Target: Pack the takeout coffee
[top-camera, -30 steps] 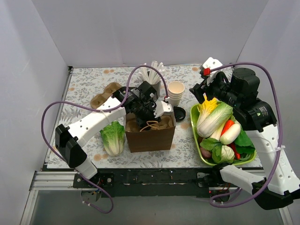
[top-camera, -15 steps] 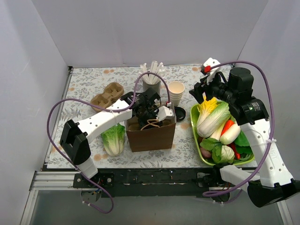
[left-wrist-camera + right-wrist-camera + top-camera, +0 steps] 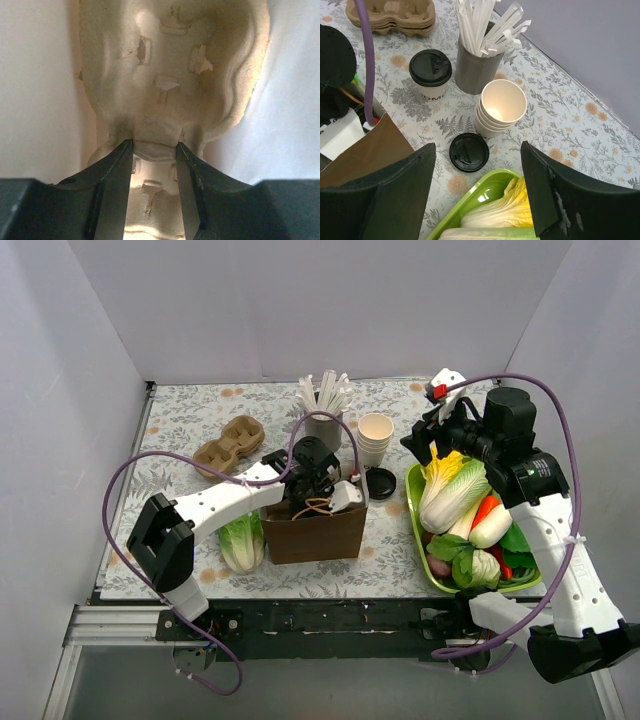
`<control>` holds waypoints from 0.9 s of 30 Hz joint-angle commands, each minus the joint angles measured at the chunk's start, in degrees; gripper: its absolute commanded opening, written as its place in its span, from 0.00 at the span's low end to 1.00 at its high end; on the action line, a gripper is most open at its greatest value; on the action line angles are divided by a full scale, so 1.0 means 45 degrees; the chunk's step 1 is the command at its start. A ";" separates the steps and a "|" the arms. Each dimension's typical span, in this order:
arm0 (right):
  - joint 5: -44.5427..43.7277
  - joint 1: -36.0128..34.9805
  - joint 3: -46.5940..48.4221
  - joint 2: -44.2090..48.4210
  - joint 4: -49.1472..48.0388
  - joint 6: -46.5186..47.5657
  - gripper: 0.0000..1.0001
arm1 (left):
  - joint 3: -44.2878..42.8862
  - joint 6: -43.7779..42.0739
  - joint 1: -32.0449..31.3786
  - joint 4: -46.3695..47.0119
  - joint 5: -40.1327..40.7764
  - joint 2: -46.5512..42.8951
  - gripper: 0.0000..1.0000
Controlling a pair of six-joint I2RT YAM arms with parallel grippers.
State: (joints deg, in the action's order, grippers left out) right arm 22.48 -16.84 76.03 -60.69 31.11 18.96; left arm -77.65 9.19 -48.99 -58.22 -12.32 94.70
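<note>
The takeout coffee [image 3: 430,75], a cream cup with a black lid, stands on the floral table left of the grey cup of sticks in the right wrist view. In the top view my left arm hides it. My left gripper [image 3: 320,496] is down inside the brown paper bag [image 3: 315,537]. In its wrist view the gripper [image 3: 152,146] is closed on the middle ridge of a pulp cup carrier [image 3: 170,75]. My right gripper [image 3: 425,440] is open and empty, and hovers [image 3: 477,145] above a loose black lid [image 3: 469,152].
A stack of lidless cups [image 3: 376,435] and the grey cup of white sticks [image 3: 322,420] stand behind the bag. Spare carriers [image 3: 228,440] lie at back left. A cabbage [image 3: 242,535] lies left of the bag. A green tray [image 3: 413,515] of vegetables sits at right.
My left gripper has sunk lower into the bag with the carrier. My right arm has shifted slightly left and stays above the lid and cup stack.
</note>
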 commanded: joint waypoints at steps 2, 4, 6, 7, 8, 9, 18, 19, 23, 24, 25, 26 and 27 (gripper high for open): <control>0.0141 0.0090 -0.0137 0.0516 -0.0333 -0.0210 0.77 | 0.0984 0.0008 -0.0089 0.0885 0.0140 -0.0906 0.00; 0.0141 0.0090 -0.0157 0.0614 -0.0235 -0.0171 0.77 | 0.1296 0.0086 -0.0089 0.1313 0.0178 -0.1082 0.00; 0.0122 0.0090 -0.0157 0.0654 -0.0137 -0.0171 0.77 | 0.1765 0.0145 -0.0089 0.1607 0.0139 -0.1218 0.00; 0.0122 0.0109 -0.0138 0.0673 -0.0098 -0.0151 0.77 | 0.1902 0.0184 -0.0089 0.1937 0.0101 -0.1355 0.00; 0.0141 0.0090 -0.0138 0.0693 -0.0001 -0.0132 0.77 | 0.2232 0.0261 -0.0089 0.2115 0.0081 -0.1414 0.00; 0.0122 0.0090 -0.0138 0.0731 0.0019 -0.0112 0.77 | 0.2371 0.0301 -0.0089 0.2310 0.0081 -0.1492 0.00; 0.0238 0.0090 -0.0079 0.0693 0.0176 -0.0034 0.77 | 0.2470 0.0848 -0.0070 0.2605 0.0042 -0.1688 0.32; 0.0258 0.0090 -0.0118 0.0693 0.0156 -0.0034 0.77 | 0.2354 0.0906 -0.0070 0.2450 0.0042 -0.1727 0.37; 0.1249 0.0090 -0.0196 0.0576 0.0215 -0.0151 0.78 | 0.1846 0.1180 -0.0070 0.2234 -0.0212 -0.2058 0.55; 0.1680 0.0090 -0.0216 0.0537 0.0292 -0.0151 0.78 | 0.1729 0.1296 -0.0070 0.2214 -0.0348 -0.2214 0.58; 0.2187 0.0071 -0.0235 0.0382 0.0544 -0.0112 0.78 | 0.1457 0.1355 -0.0070 0.2156 -0.0523 -0.2273 0.61; 0.3217 0.0071 -0.0235 0.0284 0.0663 -0.0170 0.79 | 0.1261 0.1356 -0.0070 0.2040 -0.0679 -0.2313 0.62; 0.3633 0.0071 -0.0255 0.0167 0.0741 -0.0345 0.79 | 0.1085 0.1395 -0.0089 0.1980 -0.0836 -0.2332 0.63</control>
State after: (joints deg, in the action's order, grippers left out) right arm 27.75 -16.62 75.20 -58.52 33.26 18.74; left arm -67.92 14.00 -49.17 -48.64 -12.80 88.77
